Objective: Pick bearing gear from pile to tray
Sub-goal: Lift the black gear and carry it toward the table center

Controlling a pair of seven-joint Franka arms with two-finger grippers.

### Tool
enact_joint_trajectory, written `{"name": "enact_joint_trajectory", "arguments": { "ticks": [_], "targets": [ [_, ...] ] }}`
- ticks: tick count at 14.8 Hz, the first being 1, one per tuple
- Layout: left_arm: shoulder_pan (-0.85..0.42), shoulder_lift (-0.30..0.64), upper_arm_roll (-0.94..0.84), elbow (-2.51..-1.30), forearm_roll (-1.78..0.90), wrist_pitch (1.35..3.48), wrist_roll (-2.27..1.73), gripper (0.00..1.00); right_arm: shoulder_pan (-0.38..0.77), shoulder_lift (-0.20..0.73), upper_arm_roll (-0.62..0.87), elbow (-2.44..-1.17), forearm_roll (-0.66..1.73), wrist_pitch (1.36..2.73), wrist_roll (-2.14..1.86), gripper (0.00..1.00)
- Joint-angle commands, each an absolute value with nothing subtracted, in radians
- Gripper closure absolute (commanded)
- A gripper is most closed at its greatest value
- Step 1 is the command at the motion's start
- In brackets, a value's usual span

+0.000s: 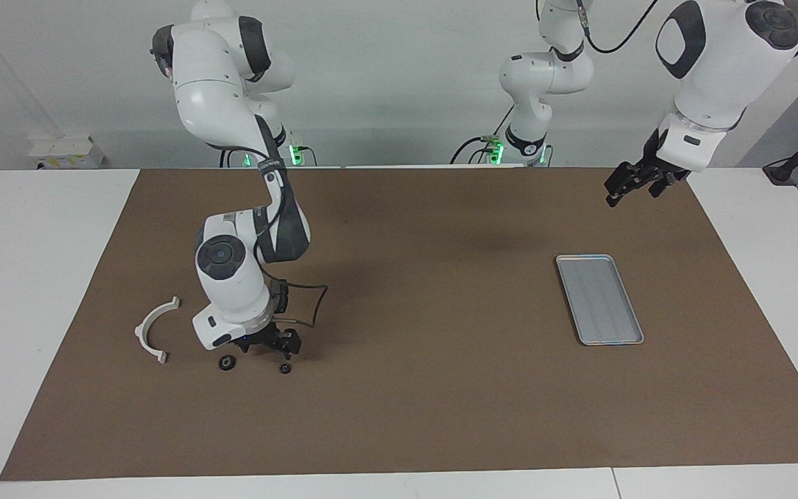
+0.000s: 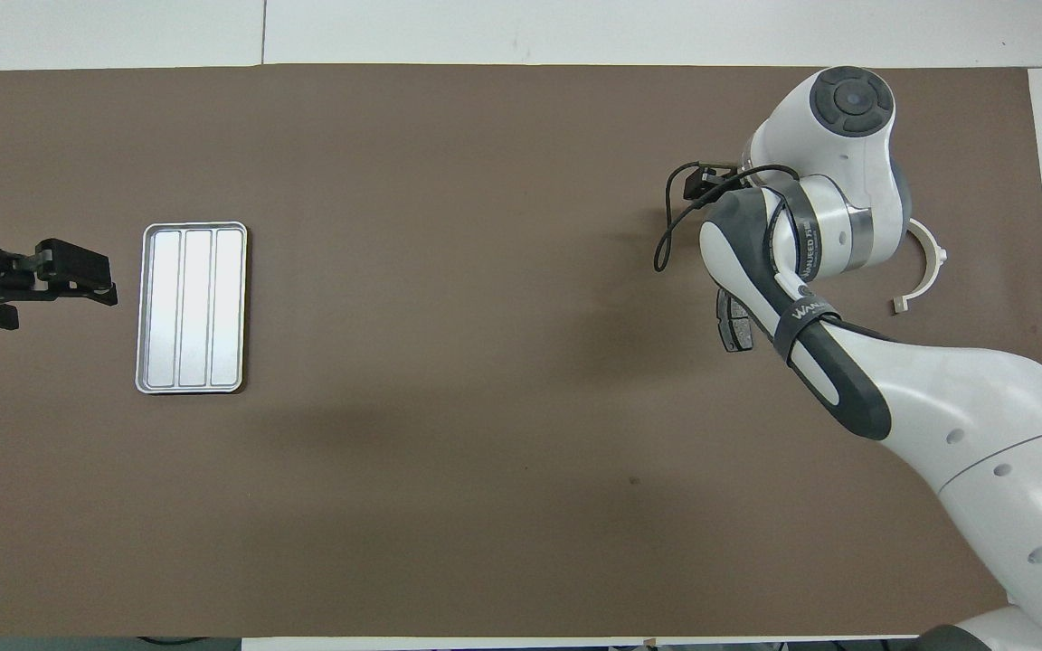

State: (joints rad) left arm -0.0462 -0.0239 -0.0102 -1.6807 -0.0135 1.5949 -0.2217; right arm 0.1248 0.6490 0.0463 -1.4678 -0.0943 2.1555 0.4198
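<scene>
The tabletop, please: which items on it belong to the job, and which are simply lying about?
Job:
small black rings
tray
right hand, low over the rings

Lying about:
white half-ring bracket
dark grey pad
brown mat
left hand, waiting

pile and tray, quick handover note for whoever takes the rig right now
Right gripper: down low over the pile, at the two small black rings; nothing visibly held.
Left gripper: waits in the air off the tray's left long side, holding nothing.
Pile: the white half-ring bracket lies beside the rings toward the right arm's end; a dark grey brake-pad piece shows partly under the right arm in the overhead view.
Tray: toward the left arm's end, nothing in it.
Done: nothing moved to the tray.
Left: grasp a ring, carry it across, place it in the tray.
</scene>
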Motion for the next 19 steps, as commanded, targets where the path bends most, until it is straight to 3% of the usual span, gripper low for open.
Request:
{"name": "enact_joint_trajectory", "arguments": {
  "ticks": [1,6,19],
  "targets": [
    [-0.049,-0.043,-0.008,-1.689,-0.014,1.582,-0.215,0.00,0.152,0.718,0.046,-1.379,-0.124,2.126,0.495,0.04],
    [-0.049,-0.043,-0.008,-1.690,-0.014,1.580,-0.215,0.00,0.160,0.736,0.046,-1.362,-0.126,2.140,0.520,0.04],
    [-0.049,-0.043,-0.008,-1.689,-0.014,1.582,-0.215,0.00,0.153,0.762,0.046,-1.353,-0.120,2.158,0.523,0.16]
  ]
}}
